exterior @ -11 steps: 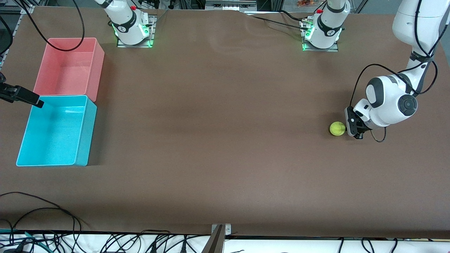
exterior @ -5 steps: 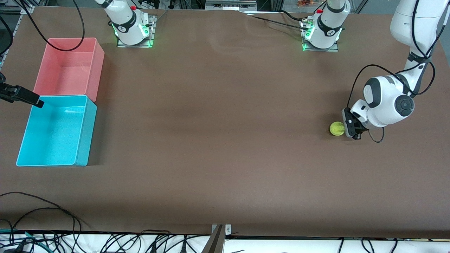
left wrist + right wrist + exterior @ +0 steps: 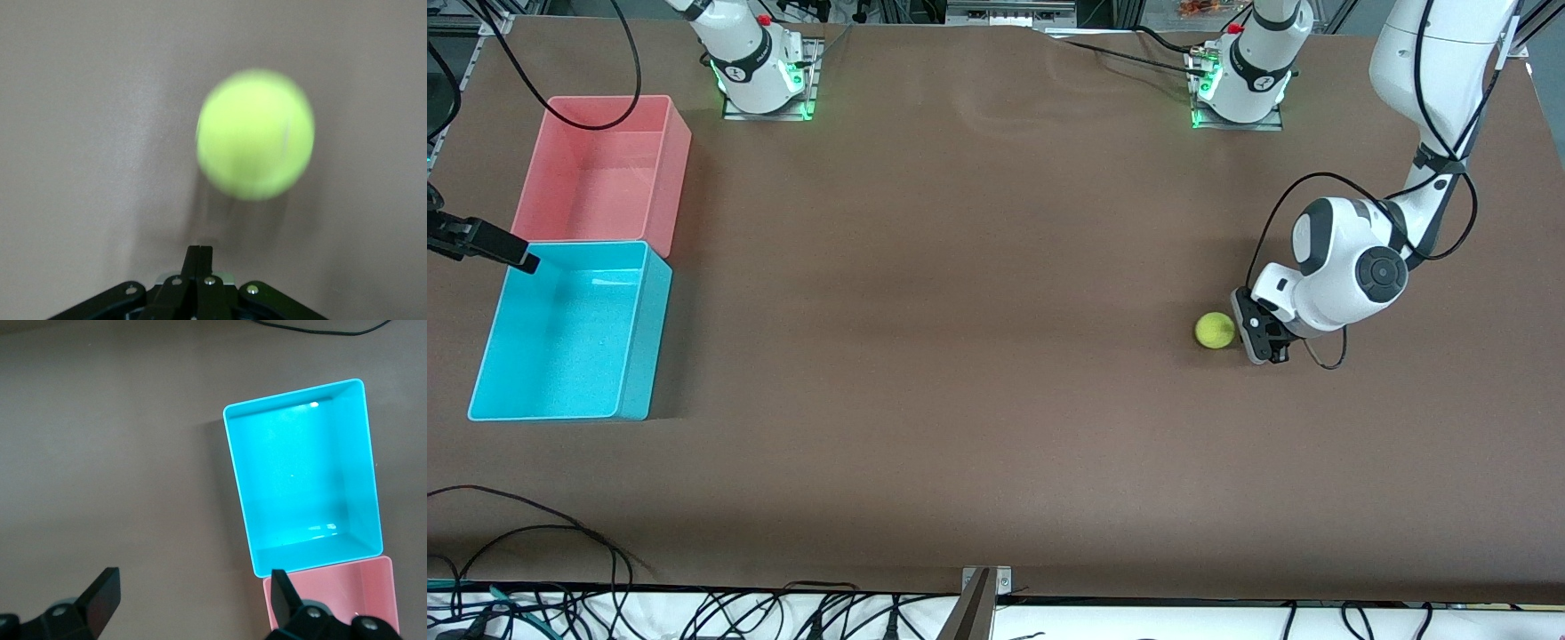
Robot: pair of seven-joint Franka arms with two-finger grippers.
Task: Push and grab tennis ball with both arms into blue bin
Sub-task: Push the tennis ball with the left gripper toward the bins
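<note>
The tennis ball (image 3: pixel 1215 331) lies on the brown table toward the left arm's end. My left gripper (image 3: pixel 1260 343) is down at table level right beside it, fingers shut and empty. In the left wrist view the ball (image 3: pixel 255 133) is blurred, just ahead of the shut left gripper (image 3: pixel 200 251). The blue bin (image 3: pixel 645 338) stands empty at the right arm's end. My right gripper (image 3: pixel 494 246) hangs open over the table beside the bin's outer edge. In the right wrist view the right gripper (image 3: pixel 192 581) is open and the blue bin (image 3: pixel 238 487) is empty.
A pink bin (image 3: pixel 680 169) stands empty against the blue bin, farther from the front camera; it also shows in the right wrist view (image 3: pixel 333 603). Cables lie along the table's near edge (image 3: pixel 534 533). Open brown tabletop stretches between the ball and the bins.
My left gripper has moved toward the right arm's end of the table, and the ball has rolled the same way just ahead of it. The right arm has not moved.
</note>
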